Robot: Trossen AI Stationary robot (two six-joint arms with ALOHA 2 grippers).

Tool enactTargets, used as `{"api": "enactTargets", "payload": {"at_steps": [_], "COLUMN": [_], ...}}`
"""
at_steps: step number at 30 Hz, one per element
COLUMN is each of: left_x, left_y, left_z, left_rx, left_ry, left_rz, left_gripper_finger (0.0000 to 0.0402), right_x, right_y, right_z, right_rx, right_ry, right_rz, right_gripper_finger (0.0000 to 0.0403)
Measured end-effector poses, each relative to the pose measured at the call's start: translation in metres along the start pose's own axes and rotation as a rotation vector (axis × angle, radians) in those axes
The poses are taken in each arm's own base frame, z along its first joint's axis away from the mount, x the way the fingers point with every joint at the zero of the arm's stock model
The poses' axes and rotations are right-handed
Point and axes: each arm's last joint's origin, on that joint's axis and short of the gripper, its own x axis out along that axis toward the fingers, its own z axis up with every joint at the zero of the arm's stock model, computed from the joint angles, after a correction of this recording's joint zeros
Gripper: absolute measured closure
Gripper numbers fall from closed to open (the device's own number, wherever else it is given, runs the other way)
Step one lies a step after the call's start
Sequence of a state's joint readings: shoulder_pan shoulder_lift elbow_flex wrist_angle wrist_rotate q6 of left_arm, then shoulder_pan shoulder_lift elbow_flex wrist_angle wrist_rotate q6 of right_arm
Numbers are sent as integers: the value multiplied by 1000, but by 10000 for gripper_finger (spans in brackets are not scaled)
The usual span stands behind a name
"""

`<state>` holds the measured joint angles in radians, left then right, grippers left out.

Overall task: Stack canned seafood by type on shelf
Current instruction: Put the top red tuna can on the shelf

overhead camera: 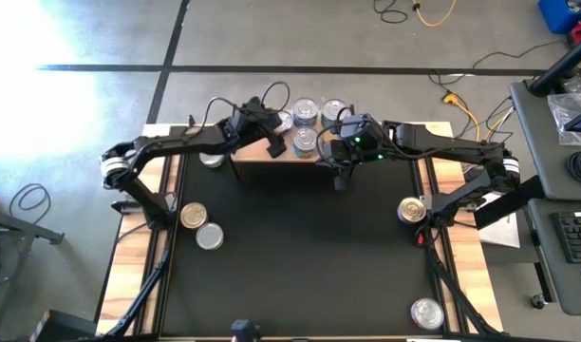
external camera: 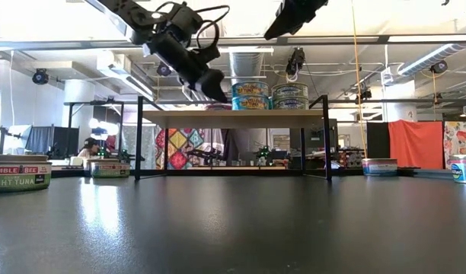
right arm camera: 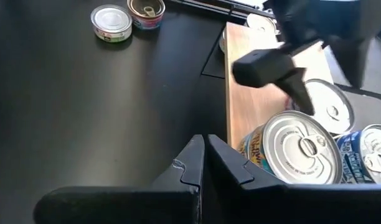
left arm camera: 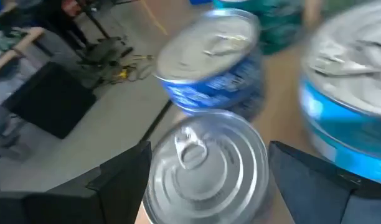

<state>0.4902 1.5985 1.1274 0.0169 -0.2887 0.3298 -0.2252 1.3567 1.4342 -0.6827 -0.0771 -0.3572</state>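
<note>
I have the left gripper (overhead camera: 275,133) up over the left part of the shelf (overhead camera: 262,163), its fingers (left arm camera: 125,180) spread wide on either side of a silver-lidded tin (left arm camera: 206,167) with a pull tab; the tin sits between them, but I cannot tell whether the pads are touching its sides. From the low view the gripper (external camera: 206,80) hangs tilted just above the shelf board (external camera: 218,118).

The right gripper (overhead camera: 342,176) is pressed shut with nothing in it, hovering at the shelf's front edge near its right end. Past its closed fingers (right arm camera: 200,162) I see a silver-lidded tin with a yellow and blue label (right arm camera: 296,149) on the light-wood board (right arm camera: 253,102).

The shelf itself is a pale wooden board on thin black legs, standing at the far edge of the black table (overhead camera: 300,256). On it I see a two-high stack of yellow-and-blue labelled tins (external camera: 250,95) and beside it a two-high stack with paler labels (external camera: 290,96).

Loose tins remain on the table: a gold-lidded one (overhead camera: 193,216) and a silver one (overhead camera: 210,236) touching near the left edge, another silver one (overhead camera: 211,159) just off the shelf's left end, a gold-lidded tin (overhead camera: 411,210) near the right edge, and a silver one (overhead camera: 426,313) at the near right corner.
</note>
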Motion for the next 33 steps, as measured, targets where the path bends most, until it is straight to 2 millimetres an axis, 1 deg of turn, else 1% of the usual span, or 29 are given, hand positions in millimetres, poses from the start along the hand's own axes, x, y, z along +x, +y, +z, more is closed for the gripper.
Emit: {"api": "enactTargets", "payload": {"at_steps": [7,10,19,23,28,33], "left_x": [6,6,9,16,22,24], "left_y": [8,15,35,37,41,44], "left_z": [15,16,3,-5,-9,-10], "left_rx": [-4,5,0,-1,-10,4], "left_ry": [4,20,77,105,105,110], "left_rz": [9,19,67,33,37,44], "left_gripper_finger": [97,97,97,97,97,97], "right_x": [0,0,0,0,0,0], "right_y": [2,2,2,2,2,2], "right_z": [-2,-2,-2,-2,-1,-1], "right_rx": [18,19,19,24,42,58], "right_ry": [20,21,21,21,13,14], "right_rz": [11,11,11,11,8,8], "right_gripper_finger": [390,390,390,390,390,390]}}
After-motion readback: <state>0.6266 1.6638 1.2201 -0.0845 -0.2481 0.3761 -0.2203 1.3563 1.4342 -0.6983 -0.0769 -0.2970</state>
